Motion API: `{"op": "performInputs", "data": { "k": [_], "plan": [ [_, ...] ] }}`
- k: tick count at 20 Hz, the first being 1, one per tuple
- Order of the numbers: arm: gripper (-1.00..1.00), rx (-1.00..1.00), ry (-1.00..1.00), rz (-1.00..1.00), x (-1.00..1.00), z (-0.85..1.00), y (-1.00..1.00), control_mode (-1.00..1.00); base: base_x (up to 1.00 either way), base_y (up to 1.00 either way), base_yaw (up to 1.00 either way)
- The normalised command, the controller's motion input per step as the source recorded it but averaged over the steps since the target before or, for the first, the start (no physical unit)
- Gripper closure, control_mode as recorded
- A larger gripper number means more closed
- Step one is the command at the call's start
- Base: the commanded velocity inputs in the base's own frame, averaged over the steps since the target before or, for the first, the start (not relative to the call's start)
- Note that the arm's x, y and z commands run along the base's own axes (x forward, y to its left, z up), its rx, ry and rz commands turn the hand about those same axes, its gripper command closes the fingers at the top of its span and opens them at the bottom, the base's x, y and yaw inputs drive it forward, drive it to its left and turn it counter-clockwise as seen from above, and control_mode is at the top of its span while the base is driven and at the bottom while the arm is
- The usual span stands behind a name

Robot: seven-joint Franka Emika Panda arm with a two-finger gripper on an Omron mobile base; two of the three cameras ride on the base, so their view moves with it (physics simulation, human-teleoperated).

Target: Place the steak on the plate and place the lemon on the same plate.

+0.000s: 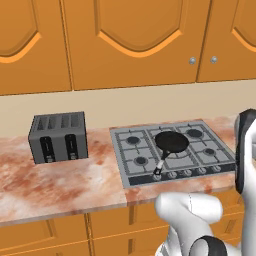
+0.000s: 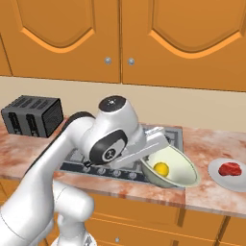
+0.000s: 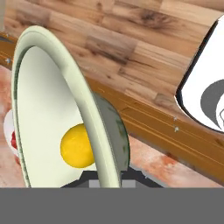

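One lemon in one bowl, one steak on one plate.
The lemon point(image 2: 161, 168) lies inside the pale bowl point(image 2: 185, 166), which is tilted at the table's point(image 2: 144, 188) front edge beside the stove point(image 1: 172, 150). The steak point(image 2: 229, 169) sits on the plate point(image 2: 216, 174) nearer the table's right end, cut off by the frame. One frying pan point(image 1: 171, 143) and one toaster point(image 1: 58, 136) stand behind. The gripper is hidden behind the bowl's rim, its jaws closed.

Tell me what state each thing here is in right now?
steak: lying on the plate.
lemon: inside the bowl, not on the plate.
bowl: tilted, lifted by its rim.
hand: shut on the bowl's rim.
frying pan: empty, on the stove.
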Motion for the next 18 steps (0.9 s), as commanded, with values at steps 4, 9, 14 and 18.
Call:
{"op": "performInputs", "data": {
  "k": [4,9,14,18],
  "plan": [
    [1.00,0.00,0.13,0.00,0.33,0.00,-0.31,-1.00,0.00,0.00,0.00],
    [1.00,0.00,0.16,0.00,0.39,-0.05,-0.25,-1.00,0.00,0.00,0.00],
    [1.00,0.06,0.01,0.00,0.22,-0.12,-0.18,-1.00,0.00,0.00,0.00],
    [1.00,0.14,-0.13,0.00,0.04,-0.13,-0.26,-1.00,0.00,0.00,0.00]
  ]
}}
